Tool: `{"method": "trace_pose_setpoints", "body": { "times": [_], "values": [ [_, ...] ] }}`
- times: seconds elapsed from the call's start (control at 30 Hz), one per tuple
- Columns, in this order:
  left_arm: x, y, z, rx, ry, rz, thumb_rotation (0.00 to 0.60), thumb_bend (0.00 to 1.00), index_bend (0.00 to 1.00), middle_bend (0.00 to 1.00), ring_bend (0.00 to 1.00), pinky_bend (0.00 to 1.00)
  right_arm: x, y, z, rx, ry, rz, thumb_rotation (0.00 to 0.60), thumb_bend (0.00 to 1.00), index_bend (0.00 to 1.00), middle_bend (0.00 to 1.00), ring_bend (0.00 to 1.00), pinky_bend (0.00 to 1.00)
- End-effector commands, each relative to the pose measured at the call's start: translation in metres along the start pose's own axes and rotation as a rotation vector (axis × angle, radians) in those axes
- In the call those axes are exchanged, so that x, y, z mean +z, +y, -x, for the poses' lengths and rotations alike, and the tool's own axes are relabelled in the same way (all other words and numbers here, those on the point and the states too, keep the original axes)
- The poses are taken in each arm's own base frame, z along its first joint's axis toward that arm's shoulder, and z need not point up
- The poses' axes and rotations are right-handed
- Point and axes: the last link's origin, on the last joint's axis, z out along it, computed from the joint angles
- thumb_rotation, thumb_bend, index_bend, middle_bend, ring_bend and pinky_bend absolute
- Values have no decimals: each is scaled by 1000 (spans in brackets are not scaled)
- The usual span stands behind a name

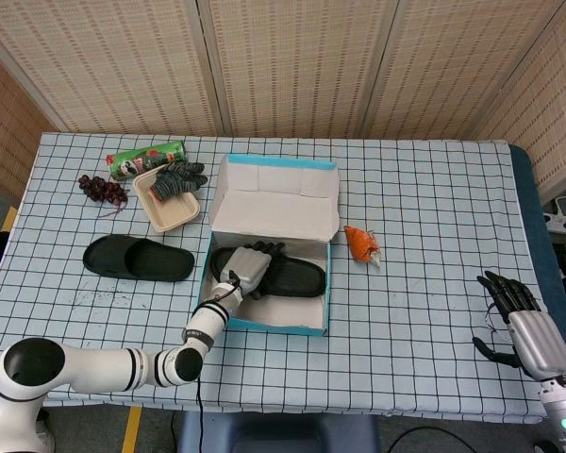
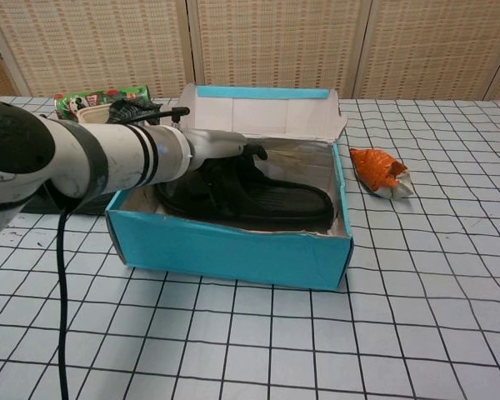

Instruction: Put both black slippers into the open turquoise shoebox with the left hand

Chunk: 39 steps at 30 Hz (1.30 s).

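The open turquoise shoebox [image 1: 264,323] [image 2: 225,250] stands at the table's front middle, its lid up at the back. One black slipper [image 1: 297,276] [image 2: 275,204] lies flat inside it. My left hand [image 1: 249,265] [image 2: 221,148] is inside the box over the slipper's left end, fingers spread toward the lid, with no clear grip on it. The second black slipper [image 1: 137,258] lies on the table left of the box. My right hand [image 1: 521,324] hangs open at the table's front right edge, holding nothing.
An orange crumpled wrapper [image 1: 361,243] [image 2: 381,172] lies right of the box. Behind the box to the left are a beige tray [image 1: 168,209] with gloves, a green can [image 1: 146,159] and dark grapes [image 1: 102,189].
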Motion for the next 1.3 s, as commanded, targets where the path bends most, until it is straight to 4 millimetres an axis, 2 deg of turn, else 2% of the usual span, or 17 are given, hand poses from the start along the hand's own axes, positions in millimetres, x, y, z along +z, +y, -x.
{"method": "trace_pose_setpoints", "body": {
  "times": [0.03, 0.23, 0.47, 0.73, 0.87, 0.97, 1.07, 1.17, 1.3],
  "values": [
    [-4, -4, -7, -36, 10, 24, 600, 390, 0, 0, 0, 281, 0, 0, 0, -1, 1, 1, 600, 166, 0, 0, 0, 0],
    [-8, -8, -12, -82, -13, 46, 600, 382, 0, 0, 0, 258, 0, -1, 1, -3, -5, -2, 600, 167, 0, 0, 0, 0],
    [-9, -25, -16, -146, -45, 65, 600, 364, 0, 0, 0, 106, 0, 0, 0, -4, 1, 3, 600, 168, 0, 0, 0, 0],
    [-13, -28, -22, -162, 16, 117, 600, 337, 0, 0, 0, 45, 0, -1, 1, -5, -2, 1, 600, 168, 0, 0, 0, 0],
    [-22, -27, -30, -191, 43, 156, 600, 332, 0, 0, 0, 39, -1, -1, 1, -6, -3, 0, 600, 168, 0, 0, 0, 0],
    [-36, -29, -43, -182, 106, 179, 600, 338, 0, 0, 0, 42, -1, -2, 0, -5, 2, -9, 600, 168, 0, 0, 0, 0],
    [-59, -44, -57, -127, 209, 168, 600, 346, 0, 0, 0, 43, -3, -4, -1, -9, 13, -21, 600, 168, 0, 0, 0, 0],
    [-85, -74, -62, -69, 268, 94, 600, 345, 0, 0, 0, 43, -7, -8, -3, -14, 27, -41, 600, 168, 0, 0, 0, 0],
    [-116, -124, -53, -30, 228, -31, 600, 339, 0, 0, 0, 33, -13, -14, -3, -11, 34, -62, 600, 168, 0, 0, 0, 0]
  ]
}}
